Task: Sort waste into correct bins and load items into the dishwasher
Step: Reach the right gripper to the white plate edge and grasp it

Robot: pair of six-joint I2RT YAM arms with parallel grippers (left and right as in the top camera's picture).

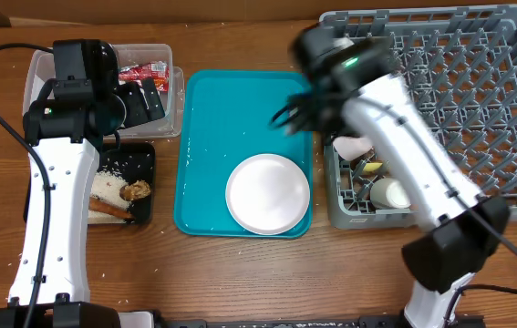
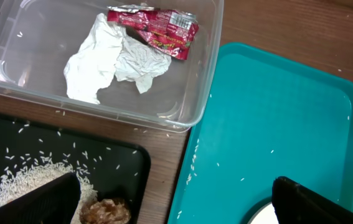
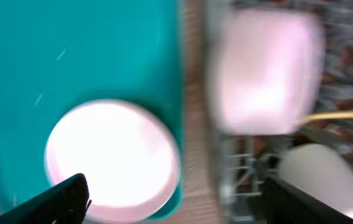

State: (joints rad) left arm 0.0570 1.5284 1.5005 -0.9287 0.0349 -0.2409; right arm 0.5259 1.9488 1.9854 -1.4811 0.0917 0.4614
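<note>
I'm looking down at the teal serving tray [image 1: 231,118], lying flat in the middle of the wooden table [image 1: 240,282], which is showing brown grain all around it. Off to my left, a crumpled red wrapper [image 2: 157,28] is resting against a wad of white paper [image 2: 101,59].

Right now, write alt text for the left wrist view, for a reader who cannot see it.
A clear plastic tub holds crumpled white paper and a red wrapper. Below it, a black tray carries loose rice and a brown lump; a teal tray fills the right side. The left gripper is open.
</note>
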